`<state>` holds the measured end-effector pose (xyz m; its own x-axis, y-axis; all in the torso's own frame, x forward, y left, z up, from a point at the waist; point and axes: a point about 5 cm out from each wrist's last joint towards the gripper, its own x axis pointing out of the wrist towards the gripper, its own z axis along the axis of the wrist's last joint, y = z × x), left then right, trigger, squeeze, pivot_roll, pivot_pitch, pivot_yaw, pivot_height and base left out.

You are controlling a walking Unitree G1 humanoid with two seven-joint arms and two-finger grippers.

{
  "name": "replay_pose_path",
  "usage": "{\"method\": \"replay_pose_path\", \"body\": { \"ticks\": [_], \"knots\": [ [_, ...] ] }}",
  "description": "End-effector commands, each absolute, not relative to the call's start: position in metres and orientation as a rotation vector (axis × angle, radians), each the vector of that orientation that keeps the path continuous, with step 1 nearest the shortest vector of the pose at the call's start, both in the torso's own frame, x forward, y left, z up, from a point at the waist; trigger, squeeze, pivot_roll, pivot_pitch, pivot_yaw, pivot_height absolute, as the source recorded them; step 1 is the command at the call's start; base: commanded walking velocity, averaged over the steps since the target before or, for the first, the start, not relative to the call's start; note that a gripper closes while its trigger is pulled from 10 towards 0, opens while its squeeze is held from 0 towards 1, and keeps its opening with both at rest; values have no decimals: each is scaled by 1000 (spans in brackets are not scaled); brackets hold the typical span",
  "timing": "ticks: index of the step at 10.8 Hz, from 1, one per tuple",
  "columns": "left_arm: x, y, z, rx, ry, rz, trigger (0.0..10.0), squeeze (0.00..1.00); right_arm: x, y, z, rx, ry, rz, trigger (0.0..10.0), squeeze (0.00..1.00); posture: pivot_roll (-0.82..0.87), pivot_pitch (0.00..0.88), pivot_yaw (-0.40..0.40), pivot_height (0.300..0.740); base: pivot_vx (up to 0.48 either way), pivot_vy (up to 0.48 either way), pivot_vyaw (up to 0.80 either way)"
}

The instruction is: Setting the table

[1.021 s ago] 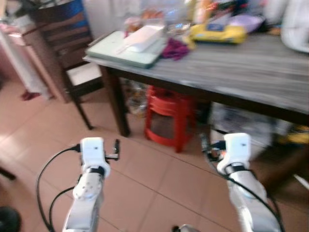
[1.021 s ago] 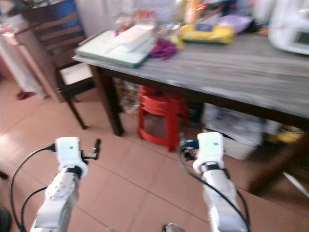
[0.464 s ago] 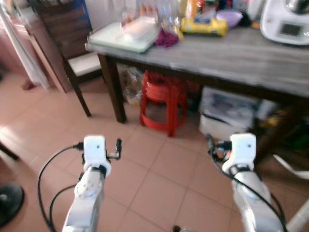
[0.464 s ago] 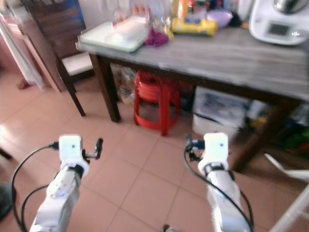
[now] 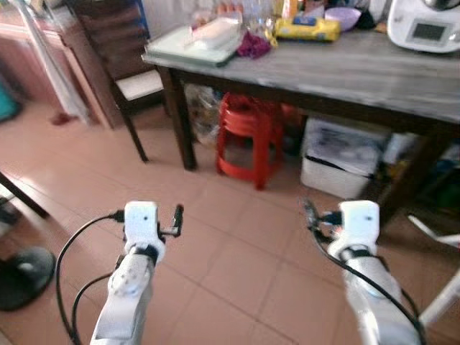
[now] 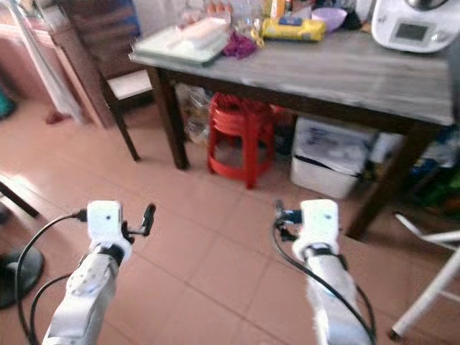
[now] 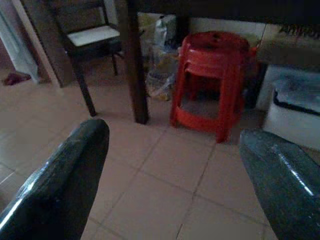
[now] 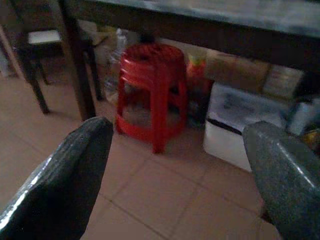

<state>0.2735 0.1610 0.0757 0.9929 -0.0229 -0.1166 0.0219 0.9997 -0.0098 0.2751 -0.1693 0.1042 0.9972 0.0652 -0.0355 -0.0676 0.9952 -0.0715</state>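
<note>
Both arms are held out at about desk-top height over the tiled floor (image 5: 237,266), short of the desk (image 5: 374,72). The left gripper (image 7: 172,175) has its fingers (image 7: 55,185) spread wide and empty; the right gripper (image 8: 180,175) likewise, fingers (image 8: 57,177) apart on nothing. At 12 o'clock the desk carries a tray (image 5: 190,50) at its left corner, a yellow pack (image 5: 305,29), a purple bowl (image 5: 343,16) and a white appliance (image 5: 424,25). Red stools (image 5: 248,136) and a white box (image 5: 338,158) sit beneath; a chair (image 5: 118,65) stands at 11 o'clock.
</note>
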Motion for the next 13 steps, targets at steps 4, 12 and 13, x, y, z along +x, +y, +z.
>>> {"method": "replay_pose_path", "body": {
  "ticks": [4,12,13],
  "knots": [
    [276,157,81,-40,93,-53,10000,0,277,-176,105,-79,37,49,10000,0,-106,142,61,740,0,0,-800],
    [276,151,89,-59,65,-90,10000,0,278,-173,124,-124,-46,68,10000,0,-111,151,58,740,0,-140,-430],
    [278,150,98,-64,34,-93,10000,0,278,-172,129,-114,-63,73,10000,0,-110,150,57,740,0,-281,0]
  ]
}}
